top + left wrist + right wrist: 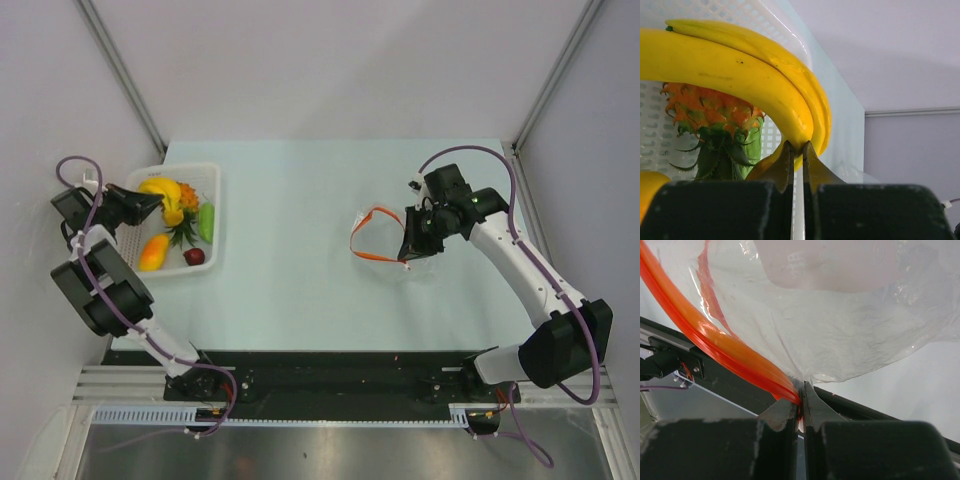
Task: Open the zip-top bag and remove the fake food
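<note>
Orange-red zip strip [360, 228] marks the mouth of the zip-top bag [385, 238], which I see right of centre on the pale table [290, 290]. From above, the strip forms an open loop. The mouth faces up, toward the overhead camera, and the bag's long axis runs roughly left to right. The right gripper [410, 256] sits at the loop's right end. Its wrist view adds what the overhead view cannot: the fingers are pressed together on the strip, with crinkled clear film spreading above them. I cannot tell whether the film touches the table.

The fake food [180, 220] lies in the basket at far left: bananas [158, 188], pineapple [187, 197] with its green crown pointing toward the near edge, green piece [206, 221], orange piece [153, 252], red fruit [195, 257]. The left gripper [152, 206] meets the bananas from the left. Only its wrist view shows the narrow fingers pinching the bananas' tip, with the curved fruit arching over the pineapple.
</note>
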